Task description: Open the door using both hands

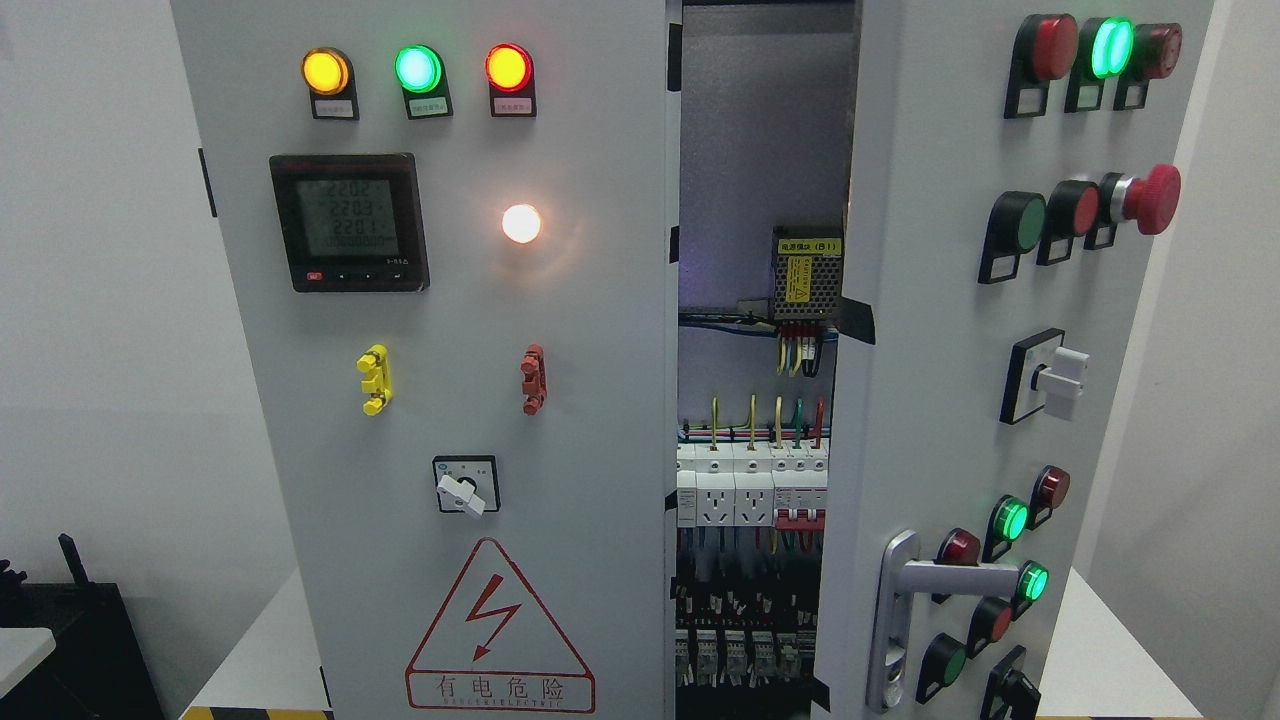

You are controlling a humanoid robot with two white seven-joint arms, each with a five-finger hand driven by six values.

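A grey electrical cabinet fills the head view. Its left door is closed flat and carries four lit lamps, a digital meter, a rotary switch and a red warning triangle. The right door is swung partly outward, its face turned at an angle. Its silver lever handle sits low on the door, beside rows of red and green buttons. Through the gap the cabinet interior shows wiring, breakers and a power supply. No robot hand or arm appears in the picture.
The cabinet stands on a white surface with a yellow-black striped strip at the front edge. A dark object sits at the lower left. White walls lie on both sides. A red mushroom button sticks out from the right door.
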